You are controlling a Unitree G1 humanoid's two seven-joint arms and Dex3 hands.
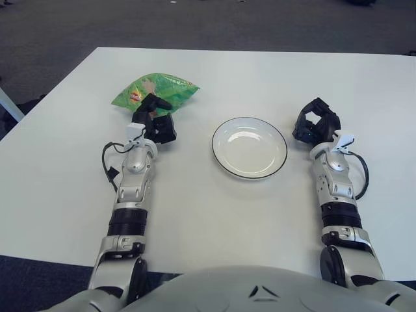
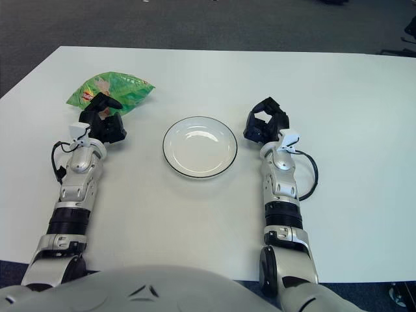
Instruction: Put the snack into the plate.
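Note:
A green snack bag (image 1: pixel 156 90) lies on the white table at the back left. My left hand (image 1: pixel 156 120) is at the bag's near edge, with one finger (image 1: pixel 158 101) laid over the top of the bag and the others curled below it, but it does not grip that edge yet. A white plate (image 1: pixel 249 147) with a dark rim sits empty at the table's middle, to the right of the left hand. My right hand (image 1: pixel 316 123) shows to the right of the plate, fingers relaxed and holding nothing.
The white table (image 1: pixel 214 214) spans the view, with dark carpet floor beyond its far edge. A black cable loops at each wrist (image 1: pixel 109 166).

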